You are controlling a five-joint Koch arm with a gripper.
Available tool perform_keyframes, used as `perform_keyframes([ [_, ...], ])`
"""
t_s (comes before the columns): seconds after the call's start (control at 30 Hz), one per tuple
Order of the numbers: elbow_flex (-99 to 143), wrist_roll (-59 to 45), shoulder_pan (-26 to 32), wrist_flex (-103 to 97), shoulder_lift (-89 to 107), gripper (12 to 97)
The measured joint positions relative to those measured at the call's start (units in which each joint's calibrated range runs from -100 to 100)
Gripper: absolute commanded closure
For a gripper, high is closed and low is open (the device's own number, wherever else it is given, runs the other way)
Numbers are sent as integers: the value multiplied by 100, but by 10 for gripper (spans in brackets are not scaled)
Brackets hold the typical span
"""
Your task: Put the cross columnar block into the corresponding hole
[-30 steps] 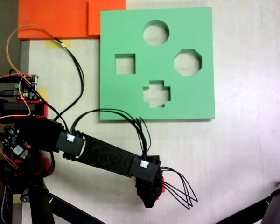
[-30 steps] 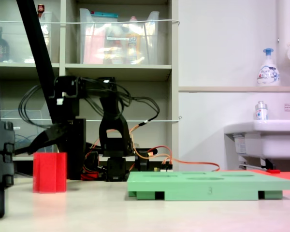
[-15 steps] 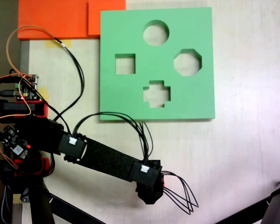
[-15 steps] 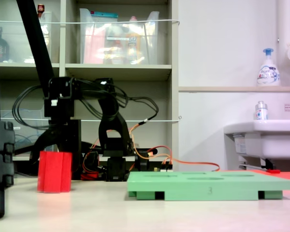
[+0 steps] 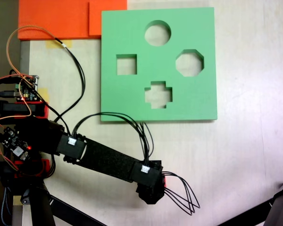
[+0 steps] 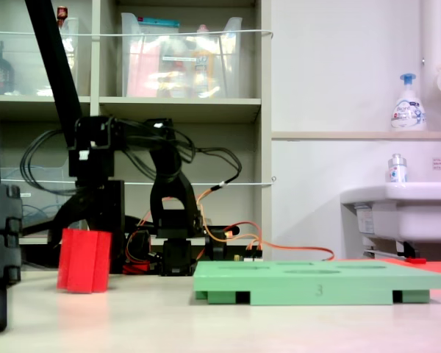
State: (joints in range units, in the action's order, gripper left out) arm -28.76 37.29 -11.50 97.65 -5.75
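The cross columnar block [image 6: 84,251] is a bright red foam piece at the left of a fixed view, tilted and held just off the table. My gripper [image 6: 88,220] comes down on it from above and is shut on it. From overhead, the gripper [image 5: 150,195] and wrist cover the block, leaving a red sliver [image 5: 165,175]. The green board [image 5: 127,28] lies flat further up that view, apart from the gripper. Its corresponding hole [image 5: 158,94], plus-shaped, is in the lower middle, below the round, square and octagonal cutouts. The board [image 6: 320,279] shows edge-on from the side.
Orange foam sheets [image 5: 61,19] lie at the board's upper left. The arm's base, circuit board [image 5: 26,89] and loose wires fill the left edge. A black stand leg [image 5: 273,209] crosses the lower right corner. Bare table lies between gripper and board.
The red block has come up off the table and tipped slightly, after the gripper settled over it. From above, the wrist shifted slightly down and left over the block.
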Motion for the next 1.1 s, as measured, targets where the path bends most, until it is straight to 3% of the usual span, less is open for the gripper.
perform_keyframes([
  [0.4, 69, 400, 503, 49, 1149, 661],
  [0.47, 69, 513, 645, 49, 1313, 694],
  [1.1, -421, 1968, 2281, 49, 2038, 690],
])
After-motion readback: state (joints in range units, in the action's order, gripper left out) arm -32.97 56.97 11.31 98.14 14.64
